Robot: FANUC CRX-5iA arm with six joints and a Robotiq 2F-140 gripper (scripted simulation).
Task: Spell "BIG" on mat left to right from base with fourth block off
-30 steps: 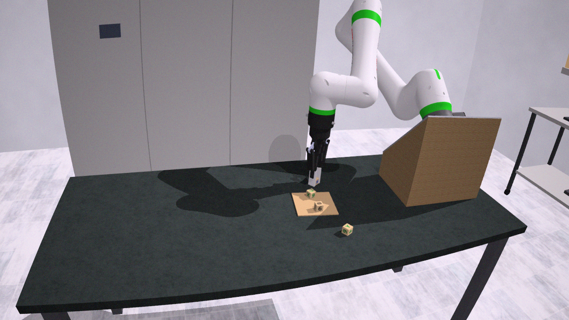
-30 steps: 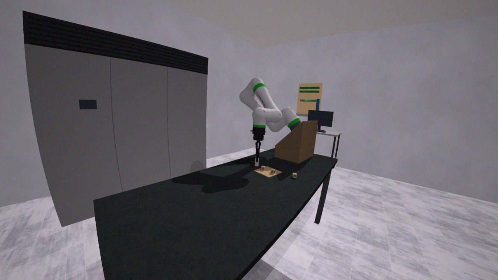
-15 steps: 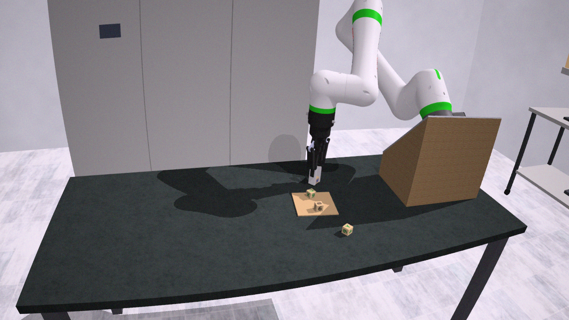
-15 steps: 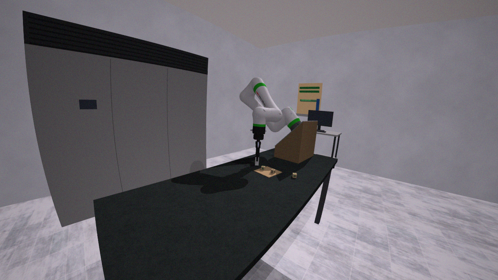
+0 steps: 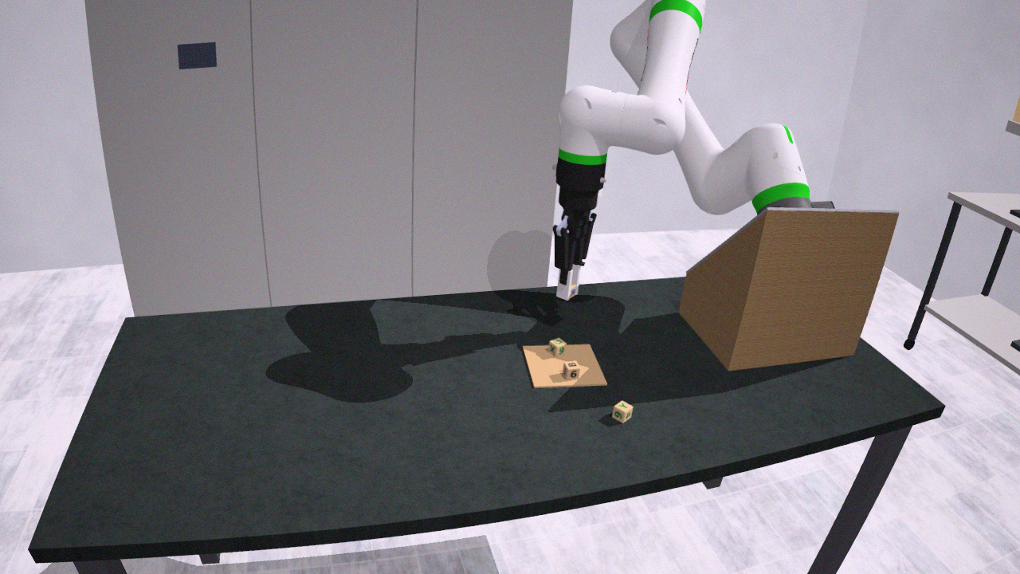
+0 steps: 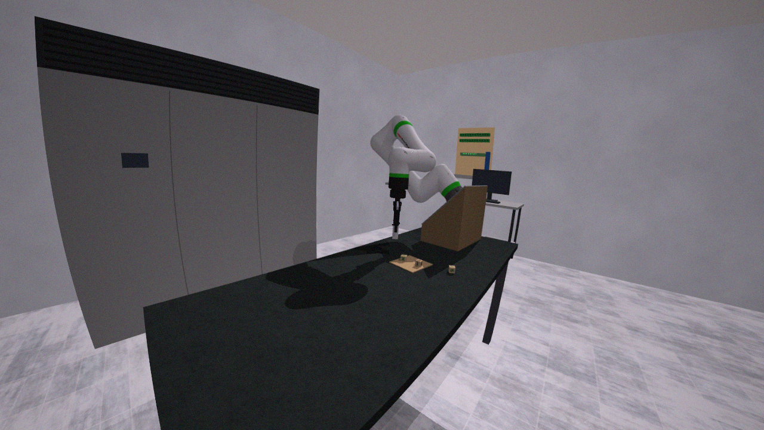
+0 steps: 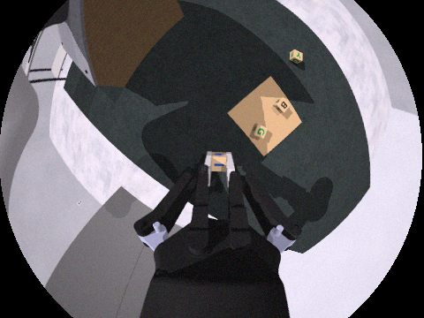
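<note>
My gripper [image 5: 568, 288] is shut on a wooden block with a blue mark [image 7: 218, 162], likely the I, and holds it above the table behind the tan mat [image 5: 562, 363]. Two blocks sit on the mat: one with a green letter [image 5: 557, 347] at the far edge and one with a black letter [image 5: 571, 369] near the middle. In the wrist view they show as the green G block [image 7: 260, 132] and the black-lettered block [image 7: 284, 106]. A fourth block with a green letter [image 5: 622, 410] lies off the mat on the table, toward the front right.
A big brown wedge-shaped box [image 5: 784, 281] stands on the table right of the mat, by the arm's base. Grey cabinets [image 5: 327, 143] stand behind the table. A shelf cart [image 5: 984, 264] is at the far right.
</note>
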